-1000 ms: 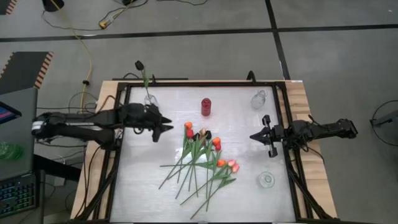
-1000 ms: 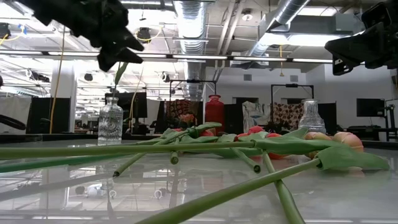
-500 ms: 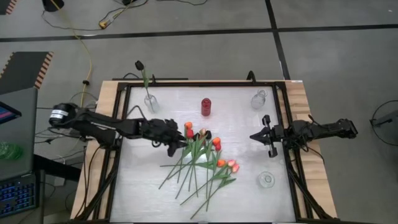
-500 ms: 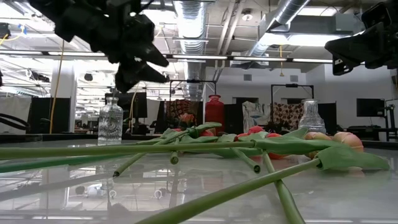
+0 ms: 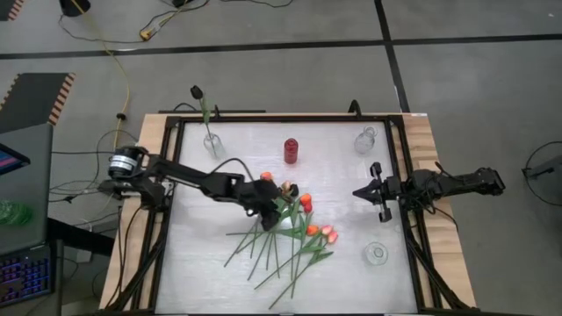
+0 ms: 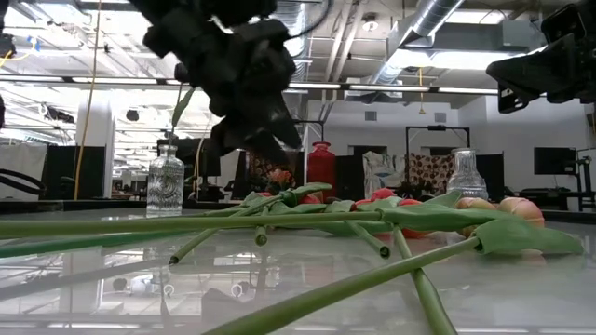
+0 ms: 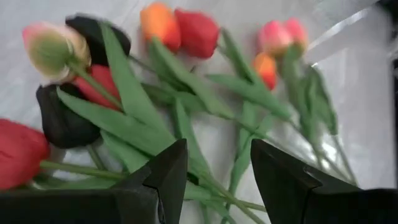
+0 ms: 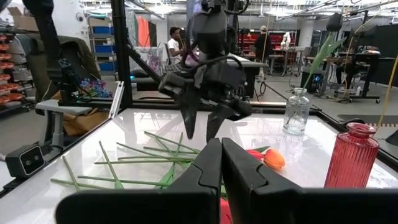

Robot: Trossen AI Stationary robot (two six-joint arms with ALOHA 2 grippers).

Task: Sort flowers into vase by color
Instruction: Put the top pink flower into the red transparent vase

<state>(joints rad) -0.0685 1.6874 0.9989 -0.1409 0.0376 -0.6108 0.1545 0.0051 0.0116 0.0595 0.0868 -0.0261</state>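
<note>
High view: loose tulips [image 5: 285, 230] heaped at centre of the white surface [image 5: 202, 263], heads red, orange, pink and black. One black tulip [image 5: 197, 92] upright in the clear vase [image 5: 212, 144] at far left. Left gripper [image 5: 270, 207] over the heap, jaws part open, empty. Right gripper [image 5: 359, 192] well apart at right, jaws closed, empty.

High view looked straight down on the table [image 5: 202, 263]. Low view sat at tabletop level, facing across. Left wrist view looked down, close; right looked forward across the table. All shared the flowers [image 5: 285, 224].
</note>
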